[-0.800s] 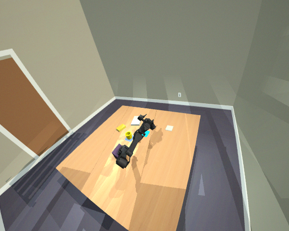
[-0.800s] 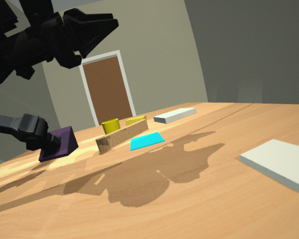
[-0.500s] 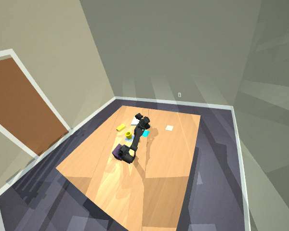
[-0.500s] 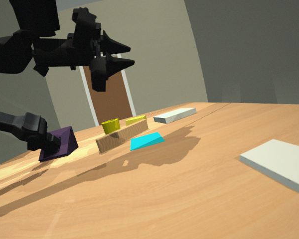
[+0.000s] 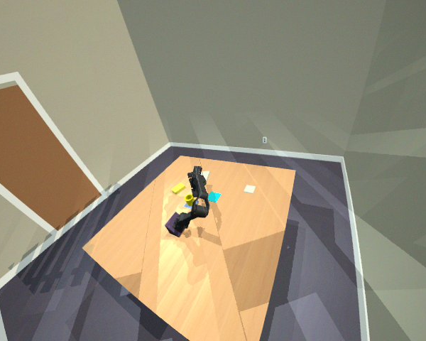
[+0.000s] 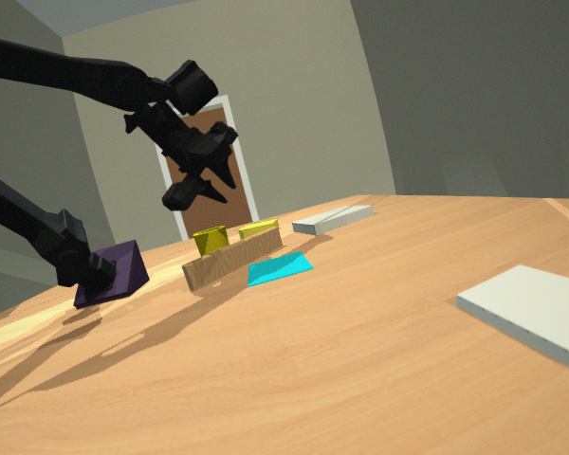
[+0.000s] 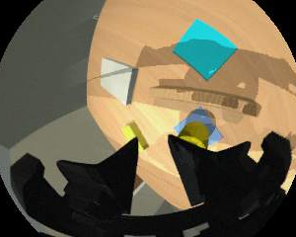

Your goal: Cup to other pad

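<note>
Cup [image 6: 211, 239], yellow: stood on a pale blue pad [image 7: 214, 133], base hidden behind a wooden block [image 6: 232, 258]; marbles apparently not discernible. Gripper [image 6: 221, 184]: held above, narrowed, nothing gripped.

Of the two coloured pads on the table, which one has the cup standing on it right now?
The pale blue pad, seen under the yellow cup in the wrist view. The bright cyan pad lies bare, beyond the low wooden wall.
</note>
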You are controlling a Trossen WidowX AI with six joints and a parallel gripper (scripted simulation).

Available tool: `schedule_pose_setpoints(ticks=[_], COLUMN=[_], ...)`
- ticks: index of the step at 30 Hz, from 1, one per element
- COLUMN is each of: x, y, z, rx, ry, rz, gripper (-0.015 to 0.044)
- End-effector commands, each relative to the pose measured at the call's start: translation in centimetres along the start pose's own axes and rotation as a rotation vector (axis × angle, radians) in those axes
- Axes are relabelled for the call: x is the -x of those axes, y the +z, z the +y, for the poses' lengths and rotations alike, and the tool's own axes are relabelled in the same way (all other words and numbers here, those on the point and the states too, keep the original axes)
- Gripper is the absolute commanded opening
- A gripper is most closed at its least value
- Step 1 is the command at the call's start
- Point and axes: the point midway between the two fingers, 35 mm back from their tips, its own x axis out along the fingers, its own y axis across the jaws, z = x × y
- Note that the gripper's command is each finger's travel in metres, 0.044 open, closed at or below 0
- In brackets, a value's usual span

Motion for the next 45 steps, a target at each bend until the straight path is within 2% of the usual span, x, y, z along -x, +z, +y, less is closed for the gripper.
schedule_pose_setpoints(ticks=[1, 3, 5, 21, 45], x=[-0.9, -0.4, -0.3, -0.6, -3.6], y=[-6.0, -6.8, -7.0, -7.3, -6.7], z=[-4.2, -5.0, -5.2, -5.2, -7.5], rx=[-0.089, -0.087, -0.084, -0.085, -0.085], ry=[-0.545, -0.654, -0.689, -0.689, -0.688], rz=[-0.066, -0.141, -0.173, -0.173, -0.173], gripper=[0.0167, 0.0167, 0.0167, 0.0167, 0.0167])
